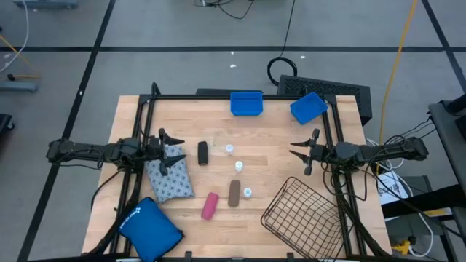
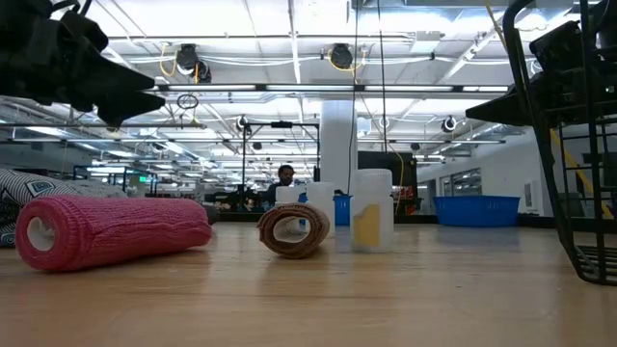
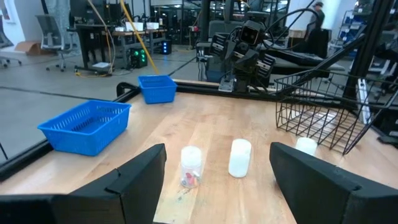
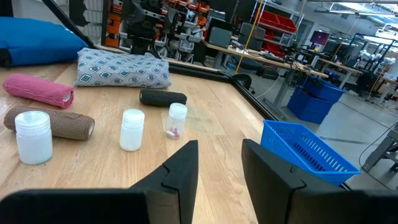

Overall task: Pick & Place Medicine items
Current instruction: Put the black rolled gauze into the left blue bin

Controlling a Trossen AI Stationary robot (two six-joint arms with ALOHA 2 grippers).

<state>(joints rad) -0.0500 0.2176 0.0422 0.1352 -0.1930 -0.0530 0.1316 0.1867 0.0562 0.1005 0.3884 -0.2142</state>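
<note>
The medicine items lie in the middle of the wooden table. A black roll (image 1: 202,153), a brown roll (image 1: 234,193) and a pink roll (image 1: 210,205) rest on their sides. Three small white vials (image 1: 228,149) (image 1: 238,166) (image 1: 247,192) stand upright to the right of them. The grey-blue patterned soft pack (image 1: 169,175) lies flat at the left. My left gripper (image 1: 171,149) hangs open and level above the pack's far end, its fingers (image 3: 143,171) wide apart. My right gripper (image 1: 298,154) hangs open and level at the table's right, pointing toward the vials (image 4: 132,129).
A tilted wire basket (image 1: 302,211) sits at the near right. Two blue bins (image 1: 246,103) (image 1: 308,107) stand along the far edge. A large plain blue pouch (image 1: 149,224) lies at the near left corner. A black frame (image 1: 145,116) borders the table.
</note>
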